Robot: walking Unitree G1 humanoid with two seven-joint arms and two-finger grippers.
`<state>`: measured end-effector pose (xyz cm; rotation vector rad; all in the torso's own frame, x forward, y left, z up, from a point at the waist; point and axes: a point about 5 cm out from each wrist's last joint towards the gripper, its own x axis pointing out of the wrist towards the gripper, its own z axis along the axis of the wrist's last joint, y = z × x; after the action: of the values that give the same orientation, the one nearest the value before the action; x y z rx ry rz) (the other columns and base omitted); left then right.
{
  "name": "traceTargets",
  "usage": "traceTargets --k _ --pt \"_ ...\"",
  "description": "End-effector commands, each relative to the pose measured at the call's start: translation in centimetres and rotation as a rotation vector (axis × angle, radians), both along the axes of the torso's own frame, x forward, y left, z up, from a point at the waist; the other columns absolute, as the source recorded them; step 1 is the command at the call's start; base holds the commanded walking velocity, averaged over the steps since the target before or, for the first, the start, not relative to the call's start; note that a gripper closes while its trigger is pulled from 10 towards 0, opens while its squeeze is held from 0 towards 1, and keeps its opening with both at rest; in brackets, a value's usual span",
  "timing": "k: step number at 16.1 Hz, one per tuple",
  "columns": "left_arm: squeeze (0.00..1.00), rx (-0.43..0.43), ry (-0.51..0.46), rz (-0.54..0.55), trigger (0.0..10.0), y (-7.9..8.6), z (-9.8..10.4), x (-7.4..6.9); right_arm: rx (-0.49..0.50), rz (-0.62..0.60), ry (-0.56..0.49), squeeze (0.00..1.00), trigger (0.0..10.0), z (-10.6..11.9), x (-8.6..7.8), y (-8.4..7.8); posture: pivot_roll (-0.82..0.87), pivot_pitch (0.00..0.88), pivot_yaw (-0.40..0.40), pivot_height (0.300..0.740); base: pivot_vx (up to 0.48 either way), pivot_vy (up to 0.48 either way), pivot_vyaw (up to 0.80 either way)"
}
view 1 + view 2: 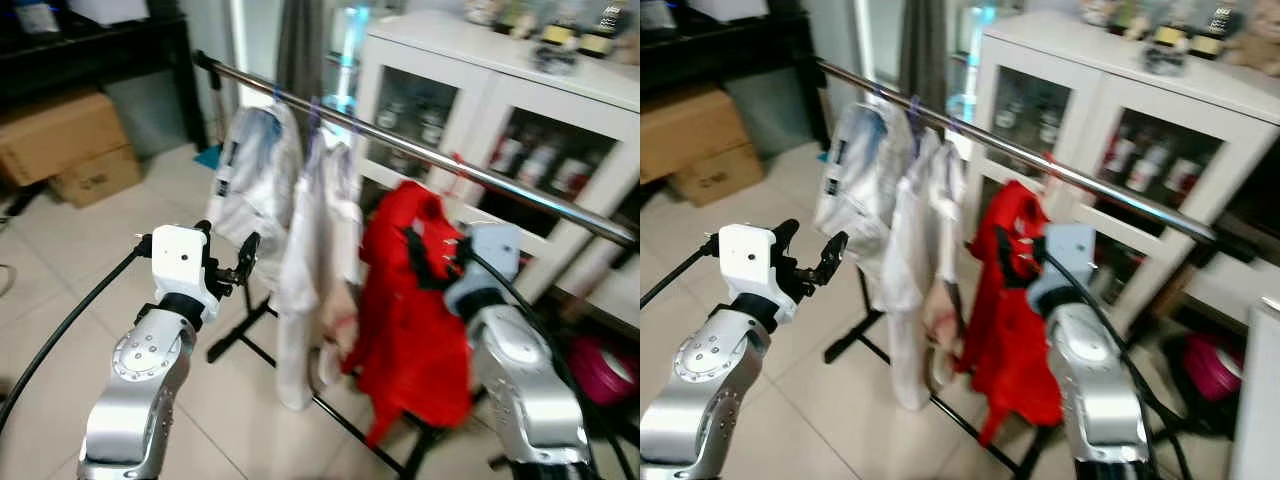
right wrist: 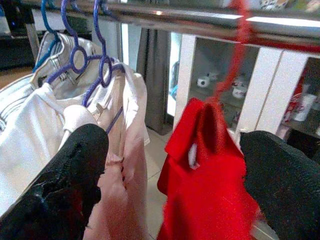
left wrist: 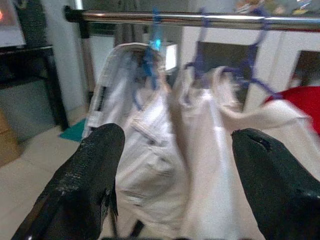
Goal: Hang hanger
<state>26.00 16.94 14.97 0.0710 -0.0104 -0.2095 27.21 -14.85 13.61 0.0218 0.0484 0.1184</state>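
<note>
Red garment (image 1: 410,300) on its red hanger (image 2: 235,55) is hanging from the chrome rail (image 1: 420,145). Right gripper (image 2: 172,175) is facing it, jaws spread, holding nothing. Left gripper (image 3: 172,175) is likewise spread before white shirts (image 1: 290,210). Hanging looks done; next, retreating clear.

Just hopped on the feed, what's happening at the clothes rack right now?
The red garment hangs by its red hanger on the metal rail, beside two white garments on blue hangers. The right hand is open just in front of the red garment, gripping nothing. The left hand is open too, facing the white clothes.
</note>
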Motion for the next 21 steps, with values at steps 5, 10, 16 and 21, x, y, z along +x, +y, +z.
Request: traceTargets --k 5,10,16,21 --pt "0.0 -0.008 0.05 -0.179 10.0 -0.9 0.0 0.6 -0.021 -0.017 0.049 0.0 10.0 1.2 -0.1 -0.4 -0.04 0.0 -0.039 0.74 0.143 0.0 0.0" --pt "0.0 -0.019 0.08 -0.351 10.0 -1.1 0.6 0.5 -0.03 -0.072 0.106 0.0 10.0 2.7 0.6 -1.7 -0.02 0.0 -0.043 0.74 0.0 0.0 0.0" --pt "0.0 0.016 0.19 -0.681 10.0 -1.7 0.8 -0.8 0.071 -0.043 0.208 0.0 10.0 2.5 2.8 -1.5 0.0 0.0 -0.052 0.74 0.0 0.0 0.0" --pt "0.0 0.011 0.214 -0.722 10.0 -1.7 0.8 -1.1 0.144 -0.053 0.224 0.0 3.5 3.0 5.1 -1.4 0.01 0.0 -0.053 0.74 0.0 0.0 0.0"
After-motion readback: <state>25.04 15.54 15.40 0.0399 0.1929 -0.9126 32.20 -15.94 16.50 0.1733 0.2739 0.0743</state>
